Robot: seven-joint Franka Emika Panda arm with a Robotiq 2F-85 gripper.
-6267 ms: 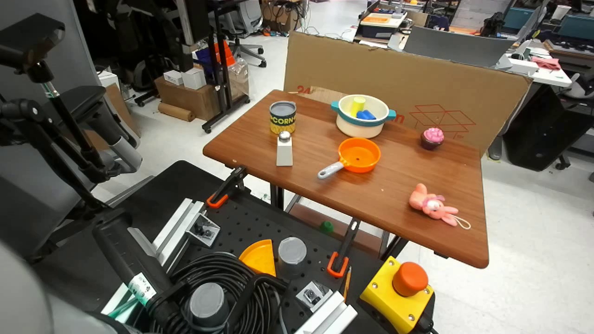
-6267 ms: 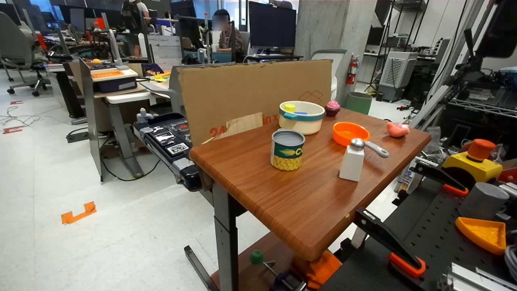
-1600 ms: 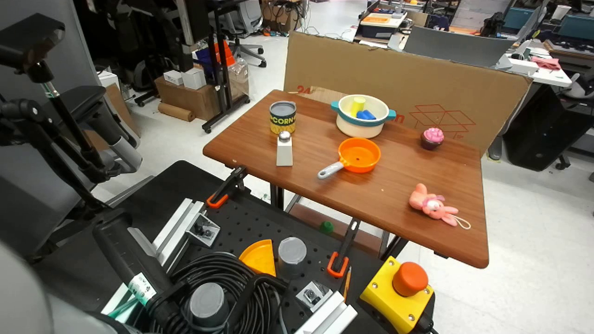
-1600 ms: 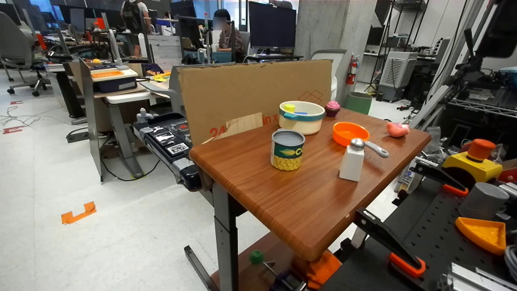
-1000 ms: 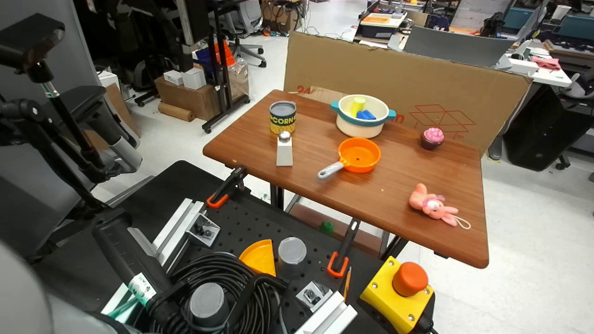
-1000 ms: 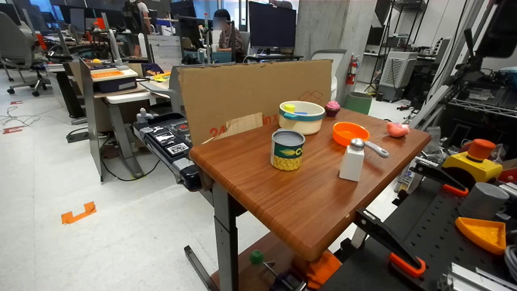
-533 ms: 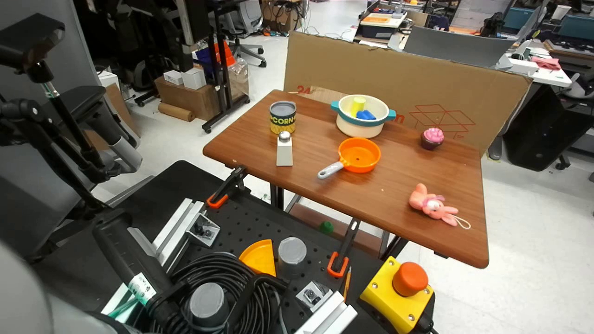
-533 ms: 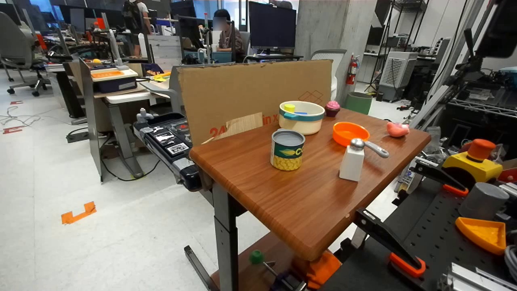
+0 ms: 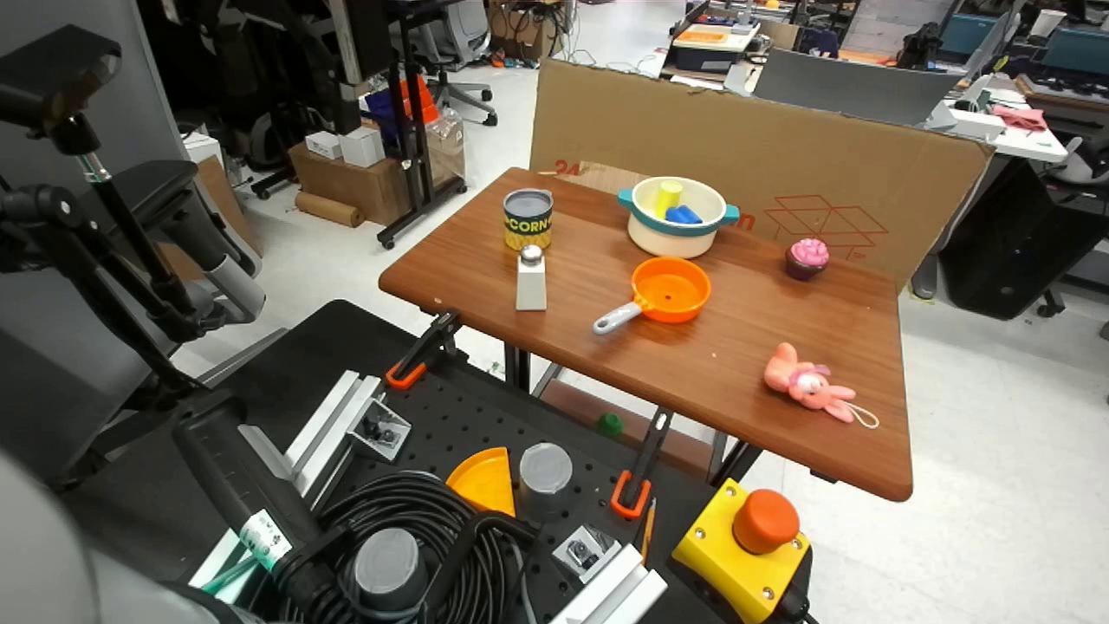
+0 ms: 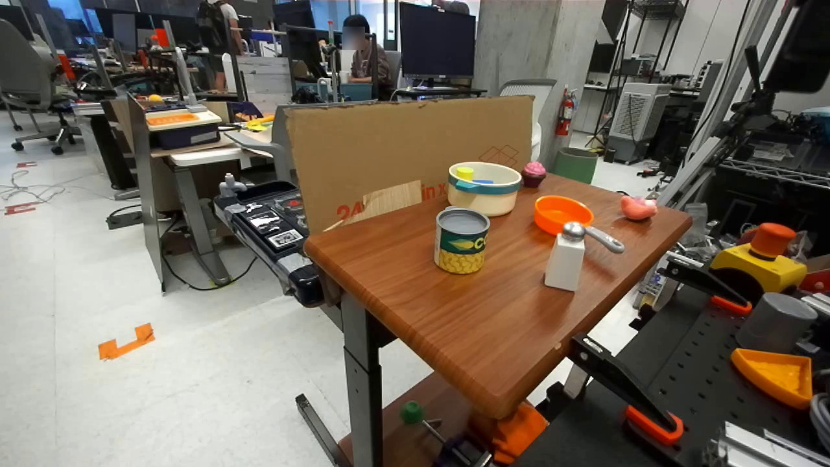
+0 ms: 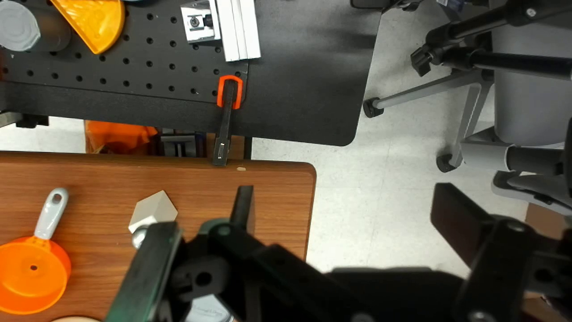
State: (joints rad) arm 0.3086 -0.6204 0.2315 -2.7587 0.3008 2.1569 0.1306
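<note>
At the far left of my wrist view, an orange pan [image 11: 29, 279] is lying on the brown desk [image 11: 111, 176], its grey handle [image 11: 50, 215] pointing toward the desk's edge. Beyond that edge, a grey cylinder [image 11: 20, 27] and a yellow wedge dish [image 11: 96, 21] are sitting on a black pegboard [image 11: 134, 98]. Next along, a white shaker [image 11: 154, 209] is standing near the same edge, its silver cap [image 11: 139, 235] partly hidden here; both exterior views are showing it upright. A little farther right, the corn can [image 11: 208, 309] is showing part of its grey top; in both exterior views it is standing near the shaker. Past these, an orange-and-black clamp [image 11: 226, 120] is bridging the gap between the pegboard and the desk. Across the lower middle and right, my fingers [image 11: 461, 223] are standing wide apart, with pale floor [image 11: 368, 197] showing between them. Of the things on the desk, the shaker and the can are standing nearest to me, and I am hanging apart from both. Toward the right side, a black wheel [image 11: 445, 163] is resting on the floor, and dark tubes [image 11: 523, 65] are crossing in front of a grey surface [image 11: 532, 107].
</note>
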